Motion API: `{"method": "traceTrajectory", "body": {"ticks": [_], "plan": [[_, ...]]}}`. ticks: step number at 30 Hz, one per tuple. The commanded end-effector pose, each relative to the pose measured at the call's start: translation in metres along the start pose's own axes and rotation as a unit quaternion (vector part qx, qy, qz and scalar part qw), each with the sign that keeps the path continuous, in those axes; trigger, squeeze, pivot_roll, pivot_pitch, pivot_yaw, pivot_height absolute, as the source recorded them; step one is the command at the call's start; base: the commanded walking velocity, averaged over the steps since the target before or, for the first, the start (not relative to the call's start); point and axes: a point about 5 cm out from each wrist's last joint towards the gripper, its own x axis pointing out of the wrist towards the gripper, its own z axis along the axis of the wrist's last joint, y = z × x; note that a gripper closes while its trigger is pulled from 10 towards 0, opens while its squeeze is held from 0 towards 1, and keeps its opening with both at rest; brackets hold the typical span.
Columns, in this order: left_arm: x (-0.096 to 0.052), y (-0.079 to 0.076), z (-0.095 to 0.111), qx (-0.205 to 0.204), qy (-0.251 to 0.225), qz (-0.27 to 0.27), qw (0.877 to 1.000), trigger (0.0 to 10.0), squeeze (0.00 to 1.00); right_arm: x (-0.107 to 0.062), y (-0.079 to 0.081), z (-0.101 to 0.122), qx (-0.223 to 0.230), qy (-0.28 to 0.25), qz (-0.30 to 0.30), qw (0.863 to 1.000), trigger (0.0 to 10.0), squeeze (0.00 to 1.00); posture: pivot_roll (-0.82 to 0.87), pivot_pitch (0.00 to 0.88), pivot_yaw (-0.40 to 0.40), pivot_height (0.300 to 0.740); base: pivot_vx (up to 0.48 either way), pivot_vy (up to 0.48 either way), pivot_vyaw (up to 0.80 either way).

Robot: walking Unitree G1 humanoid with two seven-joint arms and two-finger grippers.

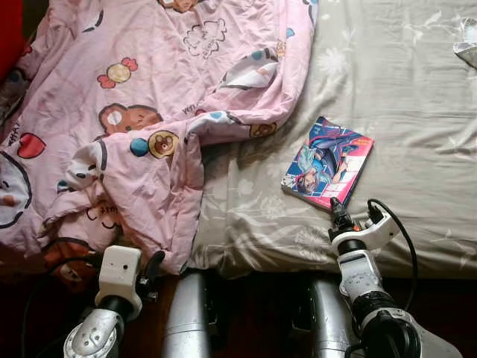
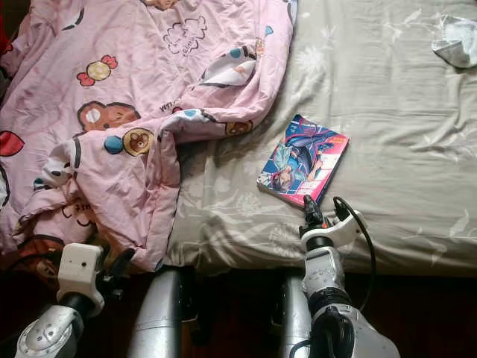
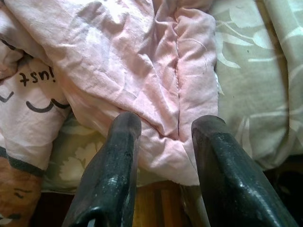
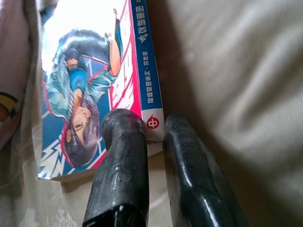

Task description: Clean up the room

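Observation:
A comic book [image 1: 328, 162] with a colourful cover lies flat on the grey floral bed sheet [image 1: 402, 89]. My right gripper [image 4: 154, 126] is at the book's near corner, which sits between the narrowly closed fingertips [image 4: 124, 124]; one finger lies over the cover, the other beside the spine. In the left eye view this gripper [image 1: 337, 210] touches that same corner. A rumpled pink quilt [image 1: 149, 97] with bears and sweets covers the bed's left half. My left gripper [image 3: 163, 125] is open, its fingers pointing at the quilt's hanging corner [image 3: 161, 94] by the bed's near edge.
A crumpled pale cloth [image 2: 456, 41] lies at the far right of the bed. Something red [image 1: 9, 30] shows at the far left. The bed's near edge [image 1: 261, 261] runs just in front of both arms, with dark floor below.

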Motion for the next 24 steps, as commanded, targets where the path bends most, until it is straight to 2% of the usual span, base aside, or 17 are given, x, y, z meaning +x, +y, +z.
{"method": "traceTrajectory", "body": {"ticks": [1,6,10,12,13,14,15,17,18,24], "plan": [[-0.002,0.001,-0.014,0.004,0.027,0.007,1.000,10.0,0.00,-0.005,-0.004,-0.006,-0.016,0.003,-0.003,1.000,0.0,0.00,0.14,0.445,0.094,0.619,0.000,0.000,0.00],[0.016,0.000,-0.021,-0.003,0.025,0.012,1.000,10.0,0.00,-0.003,0.002,0.000,-0.059,-0.012,0.023,0.998,0.0,0.00,0.11,0.372,0.071,0.619,0.000,0.000,0.00],[0.023,-0.001,-0.027,-0.004,0.029,0.014,0.999,10.0,0.00,-0.003,0.003,0.003,-0.082,-0.016,0.031,0.996,0.0,0.00,0.10,0.341,0.061,0.619,0.000,0.000,0.00],[0.033,0.000,-0.030,-0.009,0.025,0.022,0.999,10.0,0.00,-0.005,0.001,0.009,-0.126,-0.030,0.030,0.991,0.0,0.00,0.08,0.287,0.041,0.619,0.000,0.000,0.00],[0.036,0.000,-0.030,-0.011,0.023,0.023,0.999,10.0,0.00,-0.006,0.000,0.011,-0.135,-0.035,0.027,0.990,6.8,0.00,0.08,0.280,0.039,0.619,0.000,0.000,0.00],[0.039,0.000,-0.031,-0.011,0.023,0.024,0.999,10.0,0.00,-0.006,-0.001,0.013,-0.140,-0.035,0.024,0.989,6.8,0.00,0.07,0.264,0.032,0.619,0.000,0.000,0.00],[0.043,0.000,-0.031,-0.013,0.022,0.027,0.999,10.0,0.00,-0.007,-0.003,0.014,-0.148,-0.037,0.020,0.988,10.0,0.00,0.06,0.243,0.025,0.619,0.000,0.000,0.00],[0.049,0.000,-0.033,-0.020,0.021,0.032,0.999,10.0,0.00,-0.008,-0.006,0.018,-0.173,-0.041,0.018,0.984,10.0,0.00,0.05,0.219,0.016,0.619,0.000,0.000,0.00],[0.056,-0.001,-0.033,-0.027,0.021,0.037,0.999,10.0,0.00,-0.010,-0.008,0.023,-0.204,-0.045,0.015,0.978,10.0,0.00,0.04,0.187,0.005,0.619,0.000,0.000,0.00],[0.064,-0.003,-0.034,-0.036,0.019,0.043,0.998,10.0,0.00,-0.010,-0.006,0.030,-0.241,-0.062,0.015,0.968,10.0,0.00,0.01,0.146,-0.010,0.619,0.000,0.000,0.00]]}}
